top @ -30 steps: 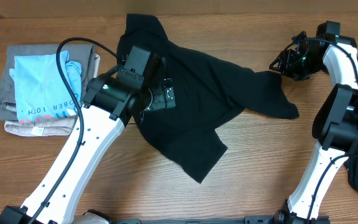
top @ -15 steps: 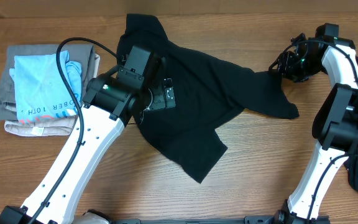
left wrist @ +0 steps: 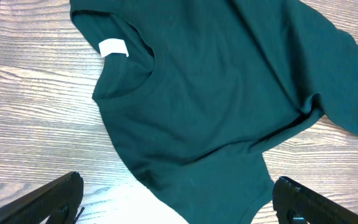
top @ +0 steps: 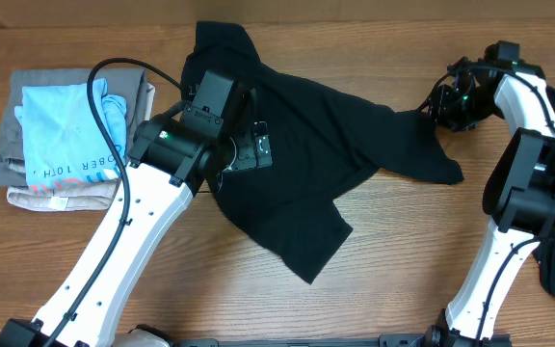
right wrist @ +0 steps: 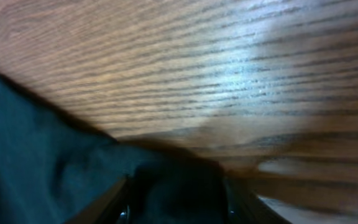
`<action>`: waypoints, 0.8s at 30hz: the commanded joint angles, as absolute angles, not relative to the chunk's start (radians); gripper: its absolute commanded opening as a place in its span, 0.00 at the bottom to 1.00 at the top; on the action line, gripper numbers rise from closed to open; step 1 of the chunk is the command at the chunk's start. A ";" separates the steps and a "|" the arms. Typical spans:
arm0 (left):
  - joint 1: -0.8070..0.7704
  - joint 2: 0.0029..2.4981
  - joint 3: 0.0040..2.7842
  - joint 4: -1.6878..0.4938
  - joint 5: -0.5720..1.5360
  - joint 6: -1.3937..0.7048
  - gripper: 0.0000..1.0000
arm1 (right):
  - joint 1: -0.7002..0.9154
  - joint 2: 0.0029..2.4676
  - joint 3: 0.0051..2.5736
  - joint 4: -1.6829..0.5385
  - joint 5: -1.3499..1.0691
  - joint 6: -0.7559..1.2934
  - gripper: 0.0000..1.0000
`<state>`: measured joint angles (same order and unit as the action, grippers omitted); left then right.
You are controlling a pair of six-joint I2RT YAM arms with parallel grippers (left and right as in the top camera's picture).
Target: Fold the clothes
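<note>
Across the middle of the counter [top: 403, 260], the black T-shirt [top: 306, 135] is lying unfolded and rumpled, with one corner trailing toward the right arm. Judging by this layout, the arms are working on the spreading-out step. The left gripper [left wrist: 178, 202] is hovering above the neckline, jaws wide and empty. The right gripper [right wrist: 176, 198] is sitting at the trailing corner, jaws narrowly apart with cloth between them; a firm grip cannot be confirmed. The next move is calling for a pinch on that edge and an outward pull. The fabric is showing as soft, matte knit against smooth wood grain.
</note>
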<state>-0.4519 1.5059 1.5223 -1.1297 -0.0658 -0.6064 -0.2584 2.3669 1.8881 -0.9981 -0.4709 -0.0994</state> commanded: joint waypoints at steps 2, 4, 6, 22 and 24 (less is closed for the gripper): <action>-0.458 1.512 1.512 -1.126 -0.089 -0.605 1.00 | -0.255 2.381 1.887 -0.990 -0.485 -0.093 0.06; -0.458 1.512 1.512 -1.126 -0.089 -0.605 1.00 | -0.261 2.381 1.897 -0.991 -0.504 -0.093 0.04; -0.458 1.512 1.512 -1.126 -0.089 -0.605 1.00 | -0.270 2.381 1.917 -0.991 -0.546 -0.093 0.04; -0.458 1.512 1.512 -1.126 -0.089 -0.605 1.00 | -0.289 2.383 2.094 -0.834 -0.428 -0.025 0.04; -0.458 1.512 1.512 -1.126 -0.089 -0.605 1.00 | -0.277 2.384 2.094 -0.787 -0.373 -0.026 0.04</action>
